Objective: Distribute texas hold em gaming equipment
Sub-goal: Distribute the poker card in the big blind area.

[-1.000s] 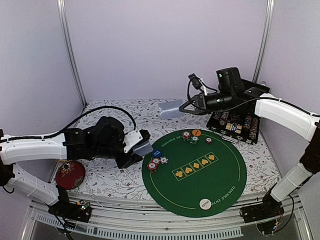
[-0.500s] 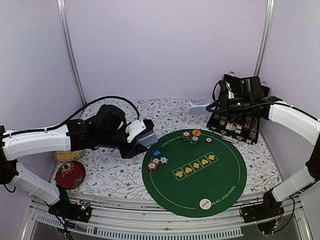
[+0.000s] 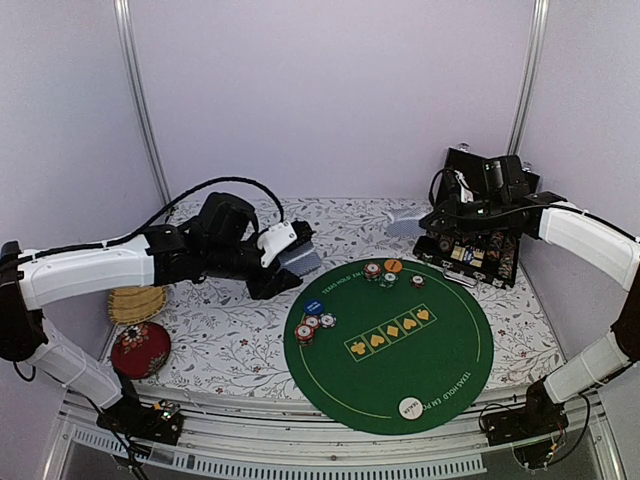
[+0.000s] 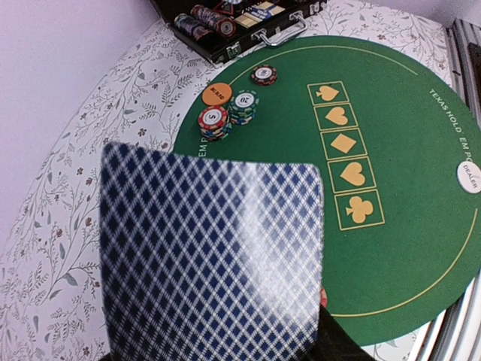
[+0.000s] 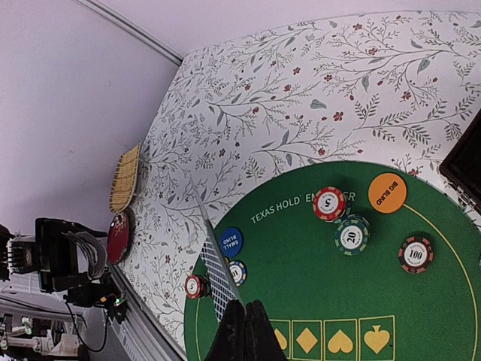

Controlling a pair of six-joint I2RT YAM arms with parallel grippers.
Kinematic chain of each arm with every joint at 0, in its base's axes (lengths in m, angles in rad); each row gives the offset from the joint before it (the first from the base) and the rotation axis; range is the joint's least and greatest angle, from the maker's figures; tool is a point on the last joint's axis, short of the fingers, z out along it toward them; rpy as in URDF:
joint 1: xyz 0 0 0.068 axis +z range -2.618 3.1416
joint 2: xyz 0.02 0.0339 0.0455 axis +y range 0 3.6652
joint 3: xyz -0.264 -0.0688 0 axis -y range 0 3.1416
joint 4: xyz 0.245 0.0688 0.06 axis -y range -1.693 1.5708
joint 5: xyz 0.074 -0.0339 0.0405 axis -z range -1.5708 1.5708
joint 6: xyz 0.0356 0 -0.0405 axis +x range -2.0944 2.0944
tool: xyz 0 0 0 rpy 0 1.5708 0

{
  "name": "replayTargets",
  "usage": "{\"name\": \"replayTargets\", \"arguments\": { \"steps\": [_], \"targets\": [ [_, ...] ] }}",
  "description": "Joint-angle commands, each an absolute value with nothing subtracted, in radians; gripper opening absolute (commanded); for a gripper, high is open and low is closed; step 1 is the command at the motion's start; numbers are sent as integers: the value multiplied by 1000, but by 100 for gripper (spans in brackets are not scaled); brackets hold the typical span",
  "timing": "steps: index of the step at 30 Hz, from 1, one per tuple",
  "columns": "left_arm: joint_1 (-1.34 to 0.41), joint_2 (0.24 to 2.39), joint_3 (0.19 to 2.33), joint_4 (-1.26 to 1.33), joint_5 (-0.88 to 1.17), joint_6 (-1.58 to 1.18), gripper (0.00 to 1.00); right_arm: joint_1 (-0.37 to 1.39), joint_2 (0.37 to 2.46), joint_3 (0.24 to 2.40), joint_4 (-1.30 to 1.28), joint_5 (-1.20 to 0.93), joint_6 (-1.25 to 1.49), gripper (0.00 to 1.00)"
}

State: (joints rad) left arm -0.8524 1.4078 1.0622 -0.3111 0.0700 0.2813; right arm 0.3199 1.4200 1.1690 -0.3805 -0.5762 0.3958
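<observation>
- The left claw (image 3: 285,265) is part open and holds the left card (image 3: 301,259). The card hangs above the floral desk (image 3: 230,335), just off the left far rim of the green mat (image 3: 400,365).
- In the left wrist view the left card (image 4: 210,256) fills the foreground and shows its blue diamond-pattern back. Only a dark sliver of the claw shows at the lower edge.
- The right claw (image 3: 428,216) is pinched shut on the right card (image 3: 404,223). The card is held in the air over the far side of the desk, just left of the open chip case (image 3: 478,250).
- In the right wrist view the right card (image 5: 214,263) appears nearly edge-on, rising from the closed fingertips (image 5: 234,331).
- At the far rim of the mat sit the orange disc (image 3: 393,266), the red-white chip stack (image 3: 372,270), the green chip stack (image 3: 388,279) and a single chip (image 3: 417,281).
- At the left rim, the blue disc (image 3: 314,306) lies just beyond a small chip cluster (image 3: 311,327).
- The white disc (image 3: 409,407) lies at the near rim.
- The red cushion (image 3: 140,350) and straw basket (image 3: 135,302) rest at the left of the desk, well apart from the mat.
</observation>
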Motion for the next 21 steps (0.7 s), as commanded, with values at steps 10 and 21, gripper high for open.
{"name": "replayTargets", "arguments": {
  "steps": [10,21],
  "targets": [
    [-814,1398,1035,-239,117,278,51,318,1413,1152,-431,-557,368,2],
    [-808,1405,1035,-241,114,282,51,321,1448,1150,-480,-607,345,2]
  ]
}}
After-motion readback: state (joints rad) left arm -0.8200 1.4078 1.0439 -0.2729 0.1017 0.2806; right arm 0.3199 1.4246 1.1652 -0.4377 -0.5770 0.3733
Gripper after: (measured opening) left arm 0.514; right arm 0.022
